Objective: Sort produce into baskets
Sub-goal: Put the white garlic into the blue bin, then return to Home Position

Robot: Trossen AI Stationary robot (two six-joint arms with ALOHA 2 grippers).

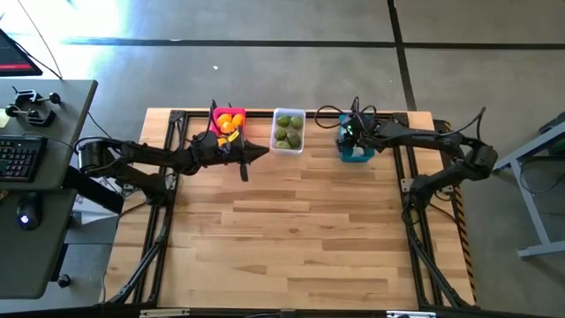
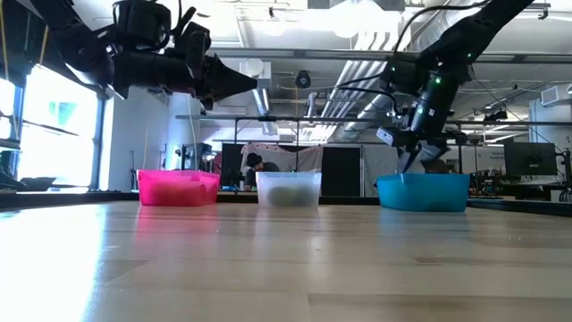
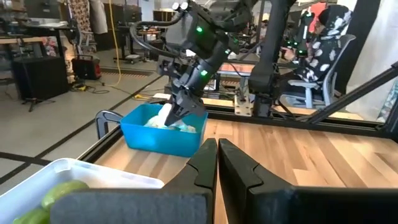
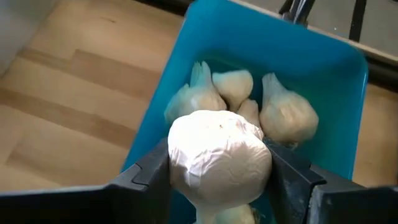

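Off-white garlic bulb [image 4: 219,155]: light, papery, knobbly; right jaws grip its round middle above the blue bin [image 4: 323,81]. Hold yours there. Left jaws closed, empty.

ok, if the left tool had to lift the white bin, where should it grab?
A judgement: pinch the white bin by its near short rim, from above. Limes fill the middle, and the pink bin and teal bin flank its long sides. Left tool is shut nearby.
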